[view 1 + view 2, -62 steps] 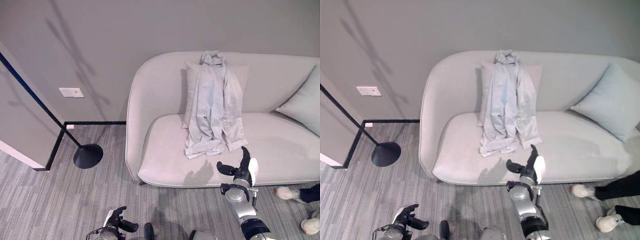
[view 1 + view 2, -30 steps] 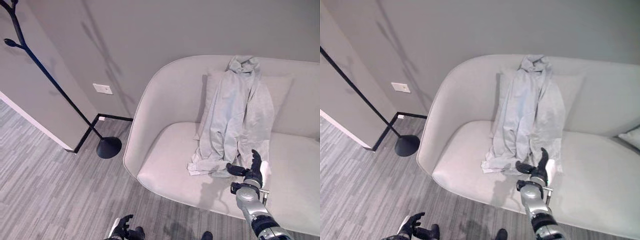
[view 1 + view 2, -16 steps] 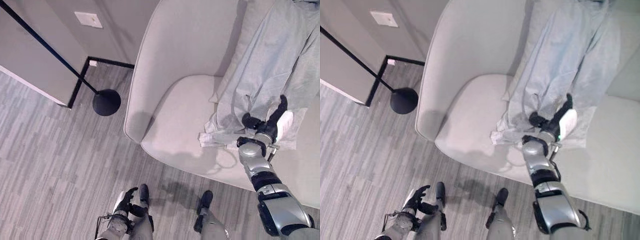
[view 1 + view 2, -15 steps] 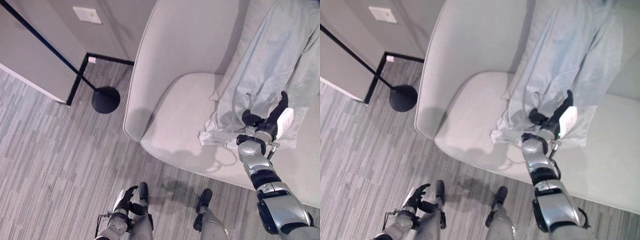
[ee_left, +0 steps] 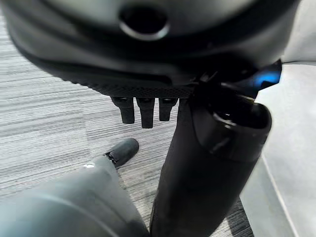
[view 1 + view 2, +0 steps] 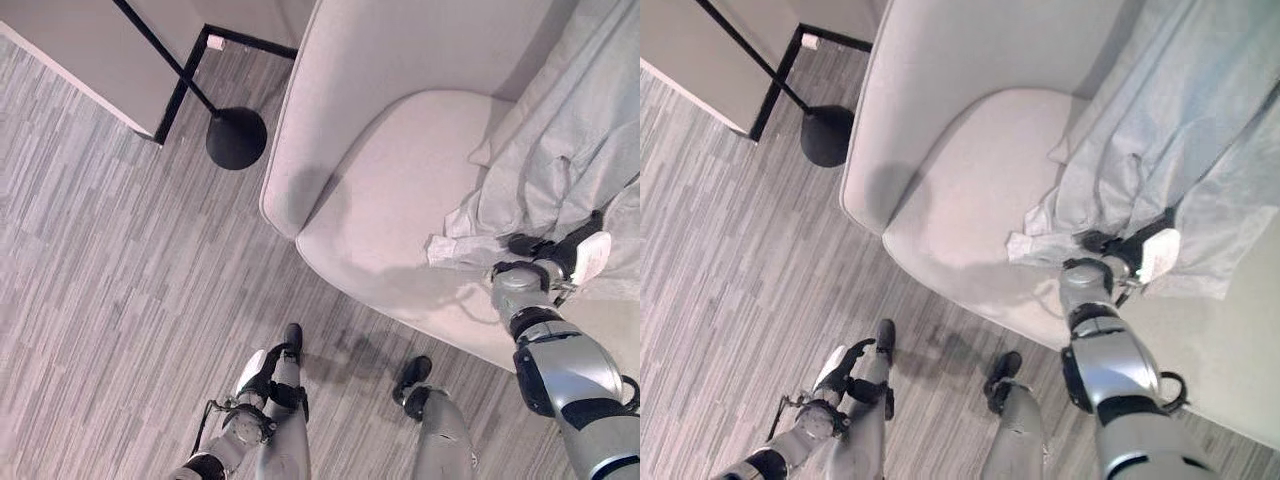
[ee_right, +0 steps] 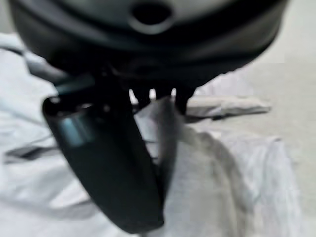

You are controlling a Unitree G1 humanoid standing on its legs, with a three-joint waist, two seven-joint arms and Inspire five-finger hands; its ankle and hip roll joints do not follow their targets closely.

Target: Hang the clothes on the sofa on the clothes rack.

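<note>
A pale blue-grey garment [image 6: 560,160] lies draped down the back of the light grey sofa [image 6: 400,190], its crumpled lower edge spread on the seat cushion, with folds and a loose flap of cloth near the front. The cloth is soft and creased, lighter than the sofa fabric around it.

The right robot hand [image 6: 1127,250] reaches onto the seat at the garment's lower edge. Its dark thumb and fingers [image 7: 156,94] are still open with a fold of the cloth between them; the wrist view shows the fabric bunched up against the thumb. The white thumb cover shows in the head views just beside the cloth.

The left robot hand [image 6: 262,378] hangs low near the floor [image 6: 110,300], well apart from the sofa, its fingers [image 5: 142,111] loosely curled and holding nothing.

The round black base of the rack [image 6: 236,137] stands on the grey striped floor beside the sofa's arm, with its thin pole rising past the wall corner.
</note>
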